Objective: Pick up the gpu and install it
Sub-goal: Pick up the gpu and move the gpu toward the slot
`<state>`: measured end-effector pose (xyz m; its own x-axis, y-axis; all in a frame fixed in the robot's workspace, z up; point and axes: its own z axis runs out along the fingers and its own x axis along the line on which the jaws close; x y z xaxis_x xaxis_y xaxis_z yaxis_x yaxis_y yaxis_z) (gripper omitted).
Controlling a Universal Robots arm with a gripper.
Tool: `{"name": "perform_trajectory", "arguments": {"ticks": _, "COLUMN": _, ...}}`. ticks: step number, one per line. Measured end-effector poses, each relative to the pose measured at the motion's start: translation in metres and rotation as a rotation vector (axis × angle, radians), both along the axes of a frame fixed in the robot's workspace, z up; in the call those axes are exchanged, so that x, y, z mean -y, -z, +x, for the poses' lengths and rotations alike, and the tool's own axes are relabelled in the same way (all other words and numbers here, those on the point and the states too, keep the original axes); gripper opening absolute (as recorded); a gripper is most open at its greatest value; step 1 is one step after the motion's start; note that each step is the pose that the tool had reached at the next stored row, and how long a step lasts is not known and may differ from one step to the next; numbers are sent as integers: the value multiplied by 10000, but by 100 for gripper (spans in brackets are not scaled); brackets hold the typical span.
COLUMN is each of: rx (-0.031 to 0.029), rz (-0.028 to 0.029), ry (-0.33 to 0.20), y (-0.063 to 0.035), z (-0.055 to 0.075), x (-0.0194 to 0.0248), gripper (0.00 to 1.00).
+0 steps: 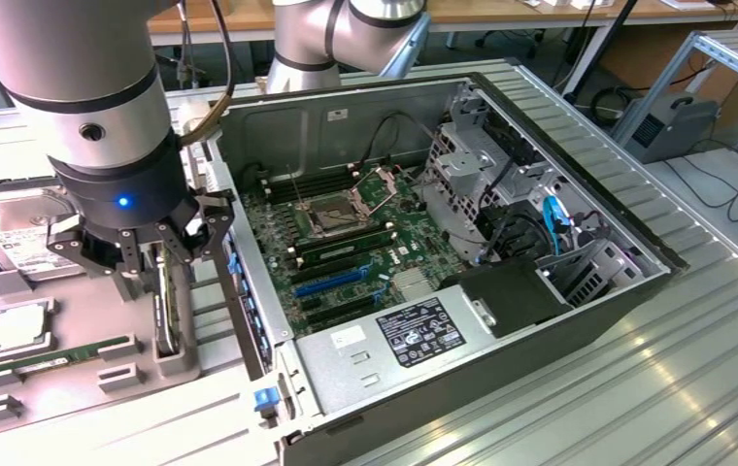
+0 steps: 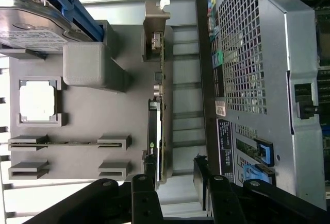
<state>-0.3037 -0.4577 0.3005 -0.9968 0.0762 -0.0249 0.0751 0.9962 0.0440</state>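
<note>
As it hangs beside the computer case (image 1: 538,330), gripper (image 1: 159,264) stands partly open astride the upright gpu (image 1: 162,316), gripping nothing.

Bright, even light is cast from overhead. Streaks of glare are seen on the ribbed metal table (image 1: 654,388). Soft shadows are thrown inside the computer case (image 1: 291,126), and a pale square chip (image 2: 37,104) is washed out to white.

Open case (image 1: 291,121) beside tray (image 2: 93,116) with 1 hard drive (image 1: 13,233), perhaps CPU (image 2: 37,104).
</note>
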Motion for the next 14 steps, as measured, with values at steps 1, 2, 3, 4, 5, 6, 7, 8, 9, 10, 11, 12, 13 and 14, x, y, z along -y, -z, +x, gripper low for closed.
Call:
{"name": "perform_trajectory", "arguments": {"ticks": 1, "rx": -1, "rz": 0, "ry": -1, "y": 4, "z": 0, "x": -2, "gripper": 42}}
{"name": "perform_trajectory", "arguments": {"ticks": 2, "rx": -1, "rz": 0, "ry": -1, "y": 8, "z": 1, "x": -3, "gripper": 42}}
{"name": "perform_trajectory", "arguments": {"ticks": 3, "rx": -1, "rz": -1, "ry": -1, "y": 11, "z": 0, "x": -3, "gripper": 42}}
{"name": "perform_trajectory", "arguments": {"ticks": 4, "rx": -1, "rz": -1, "ry": -1, "y": 15, "z": 0, "x": -3, "gripper": 42}}
{"name": "perform_trajectory", "arguments": {"ticks": 5, "rx": -1, "rz": 0, "ry": 0, "y": 19, "z": 0, "x": -4, "gripper": 42}}
{"name": "perform_trajectory", "arguments": {"ticks": 6, "rx": -1, "rz": -1, "ry": 0, "y": 22, "z": 0, "x": -4, "gripper": 42}}
{"name": "perform_trajectory", "arguments": {"ticks": 7, "rx": -1, "rz": -1, "ry": -1, "y": 26, "z": 0, "x": -4, "gripper": 42}}
{"name": "perform_trajectory", "arguments": {"ticks": 8, "rx": -1, "rz": -1, "ry": -1, "y": 29, "z": 0, "x": -4, "gripper": 42}}
{"name": "perform_trajectory", "arguments": {"ticks": 9, "rx": -1, "rz": 0, "ry": 0, "y": 32, "z": 0, "x": -4, "gripper": 42}}
{"name": "perform_trajectory", "arguments": {"ticks": 10, "rx": -1, "rz": -1, "ry": -1, "y": 37, "z": 0, "x": -4, "gripper": 42}}
{"name": "perform_trajectory", "arguments": {"ticks": 11, "rx": -2, "rz": -1, "ry": -1, "y": 40, "z": 0, "x": -4, "gripper": 42}}
{"name": "perform_trajectory", "arguments": {"ticks": 12, "rx": -1, "rz": -1, "ry": 0, "y": 44, "z": 0, "x": -4, "gripper": 42}}
{"name": "perform_trajectory", "arguments": {"ticks": 13, "rx": -1, "rz": 0, "ry": 0, "y": 48, "z": 0, "x": -4, "gripper": 42}}
{"name": "perform_trajectory", "arguments": {"ticks": 14, "rx": -1, "rz": 0, "ry": -1, "y": 51, "z": 0, "x": -4, "gripper": 42}}
